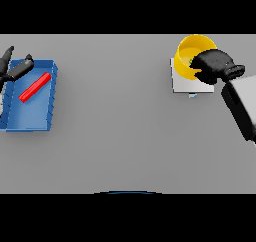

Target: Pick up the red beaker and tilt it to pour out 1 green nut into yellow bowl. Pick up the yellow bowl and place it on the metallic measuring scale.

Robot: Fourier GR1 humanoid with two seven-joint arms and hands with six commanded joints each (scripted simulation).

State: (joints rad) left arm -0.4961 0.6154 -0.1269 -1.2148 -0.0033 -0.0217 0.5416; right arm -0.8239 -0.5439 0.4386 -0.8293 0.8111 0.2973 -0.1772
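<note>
My right hand [212, 66] covers the near right side of the yellow bowl [192, 53], its fingers curled over the rim and gripping it, so that part of the bowl is hidden from me. A small green speck shows inside by my fingers, too small to name. The bowl sits on the metallic measuring scale [182, 83]. My left hand [12, 66] is cut off at the edge, fingers straight, over the blue tray [30, 118], which holds a red beaker [35, 86] lying flat.
</note>
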